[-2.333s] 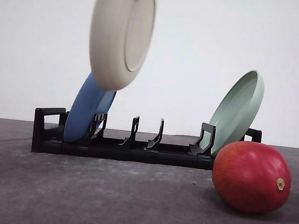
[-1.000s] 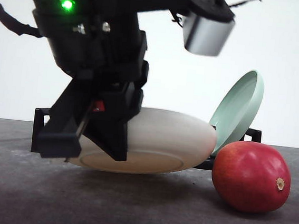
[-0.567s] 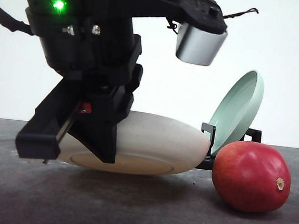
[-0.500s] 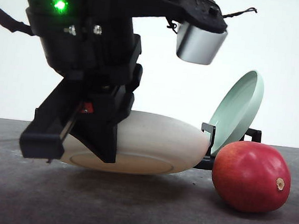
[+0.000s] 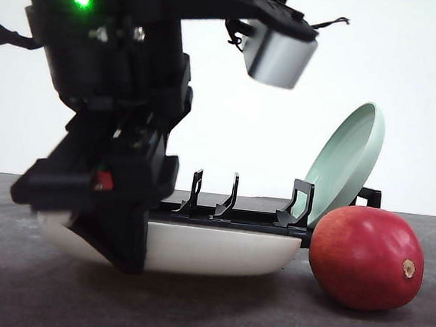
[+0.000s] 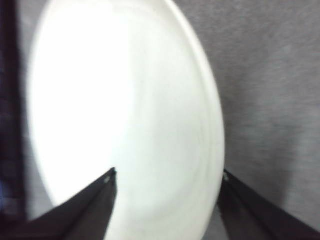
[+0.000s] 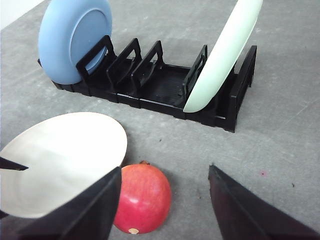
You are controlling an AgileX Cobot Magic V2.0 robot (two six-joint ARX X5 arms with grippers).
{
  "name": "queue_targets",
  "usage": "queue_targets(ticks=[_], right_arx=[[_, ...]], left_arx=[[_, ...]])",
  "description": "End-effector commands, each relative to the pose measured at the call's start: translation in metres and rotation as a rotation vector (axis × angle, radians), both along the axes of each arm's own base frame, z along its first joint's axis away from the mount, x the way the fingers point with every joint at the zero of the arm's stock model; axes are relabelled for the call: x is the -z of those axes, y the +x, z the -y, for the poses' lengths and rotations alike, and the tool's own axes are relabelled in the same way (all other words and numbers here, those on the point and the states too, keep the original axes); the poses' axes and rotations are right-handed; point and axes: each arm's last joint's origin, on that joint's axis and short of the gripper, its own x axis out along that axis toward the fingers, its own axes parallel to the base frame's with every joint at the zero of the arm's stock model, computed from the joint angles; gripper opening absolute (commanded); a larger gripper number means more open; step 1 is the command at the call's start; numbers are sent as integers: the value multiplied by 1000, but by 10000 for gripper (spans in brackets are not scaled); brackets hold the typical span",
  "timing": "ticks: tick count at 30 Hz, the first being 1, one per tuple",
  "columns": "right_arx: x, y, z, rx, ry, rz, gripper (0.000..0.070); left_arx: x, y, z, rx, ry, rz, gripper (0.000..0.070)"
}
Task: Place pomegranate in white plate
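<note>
L arm is seen low over the table (image 5: 211,310) in the front view, wrist pitched down, gripper (image 5: 100,222) at the near-left rim of the white plate (image 5: 217,250). Plate is still tilted, right side up, just in front of the black dish rack (image 5: 229,211). From the L wrist cam, the two fingers (image 6: 95,200) are spread wide either side of the plate (image 6: 125,110); nothing is pinched, grip released, fingertips over the plate's edge zone. Whether the tips touch the plate can't be told.

R gripper (image 7: 165,200) is held above the table, angled fwd & down, fingers parted wide, nothing held. Pomegranate (image 7: 142,197) is seen between and below them, resting on the table, just beside the plate rim (image 7: 60,160), stem nub toward the cam. In the front view the pomegranate (image 5: 366,257) sits right of the plate, almost touching. Pale green plate (image 5: 347,162) leans in the rack's right slot; blue plate (image 7: 75,37) stands in the opposite end slot.
</note>
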Motion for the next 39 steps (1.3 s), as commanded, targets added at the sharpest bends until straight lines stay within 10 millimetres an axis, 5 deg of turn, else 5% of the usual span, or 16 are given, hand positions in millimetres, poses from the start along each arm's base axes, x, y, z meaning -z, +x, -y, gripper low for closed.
queue_targets(ticks=[1, 15, 25, 39], right_arx=[[-7, 0, 0, -2, 2, 28, 348], [-6, 0, 0, -2, 3, 27, 348], [-6, 0, 0, -2, 2, 27, 348], [-4, -1, 0, 6, 29, -20, 372]], left_arx=[[-3, 2, 5, -49, -51, -65, 454], [-43, 58, -42, -402, -516, -532, 472], [-81, 83, -109, -647, -814, -379, 472], [-83, 58, -198, -833, -1059, -18, 471]])
